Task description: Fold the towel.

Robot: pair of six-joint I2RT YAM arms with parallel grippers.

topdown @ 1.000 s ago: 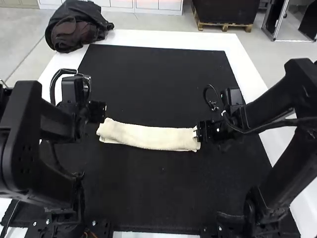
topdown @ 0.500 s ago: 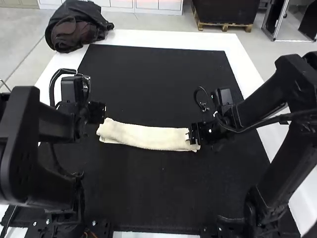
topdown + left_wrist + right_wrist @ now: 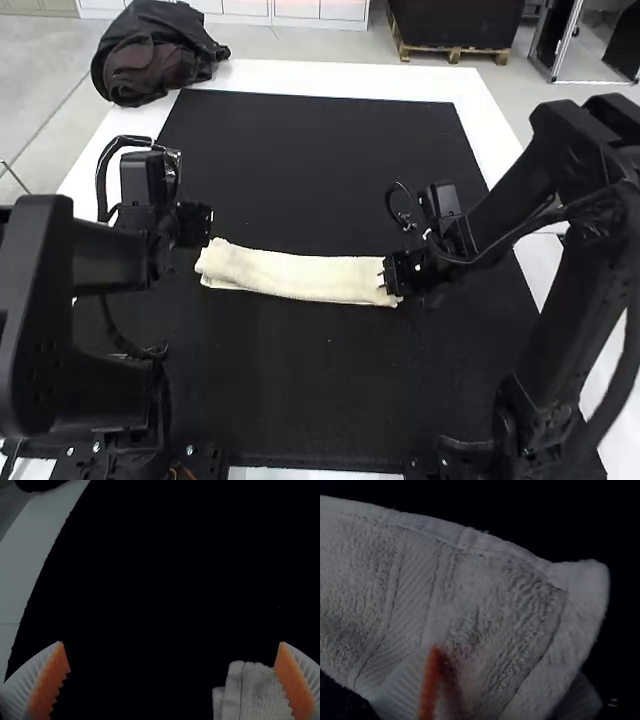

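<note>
The cream towel (image 3: 300,277) lies as a long, narrow folded strip across the mat, with layers showing at its left end. My left gripper (image 3: 207,226) is just above that end, and my right gripper (image 3: 388,276) is at the opposite end. In the left wrist view, my left gripper (image 3: 171,680) has its fingers wide apart, with a corner of the towel (image 3: 257,692) beside one orange pad. In the right wrist view, my right gripper (image 3: 507,680) is closing on the towel (image 3: 485,595), one finger in front and the other partly hidden behind it.
A black mat (image 3: 320,160) covers most of the white table (image 3: 330,75). A dark bag (image 3: 150,60) sits on the table's far left corner. Both arms come in from the sides, near the mat's left and right edges.
My right gripper has moved a little leftward over the towel's right end, and its arm has swung inward. The left arm has shifted slightly outward; the towel looks unmoved.
</note>
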